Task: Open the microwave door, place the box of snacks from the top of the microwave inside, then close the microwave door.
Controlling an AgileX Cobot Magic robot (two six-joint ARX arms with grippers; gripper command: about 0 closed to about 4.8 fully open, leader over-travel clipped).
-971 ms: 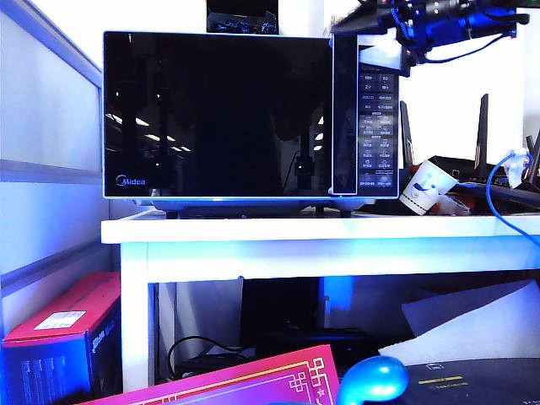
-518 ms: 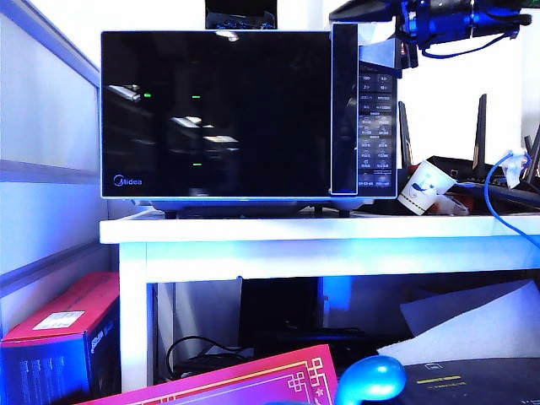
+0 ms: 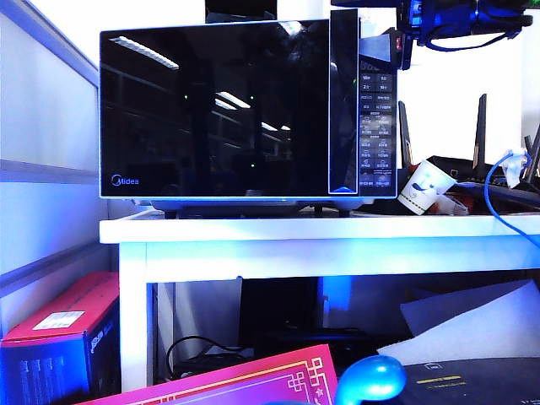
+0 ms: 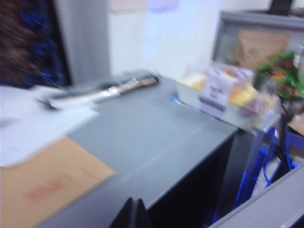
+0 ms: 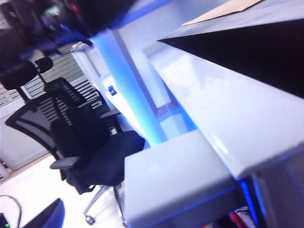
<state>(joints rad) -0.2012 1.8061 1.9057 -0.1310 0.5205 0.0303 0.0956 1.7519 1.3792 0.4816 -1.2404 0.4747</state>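
door: the microwave door [image 3: 215,110] is stiff, slick glass, so hook its right edge | right gripper [image 3: 396,42] at the top-right corner, fingers unclear | left gripper [image 4: 134,214] over the far top, can't tell

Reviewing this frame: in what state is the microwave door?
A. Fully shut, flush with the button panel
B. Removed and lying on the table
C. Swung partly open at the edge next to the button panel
C: the microwave door has its edge beside the button panel pulled forward, no longer flush, while the right gripper is at the microwave's upper corner.
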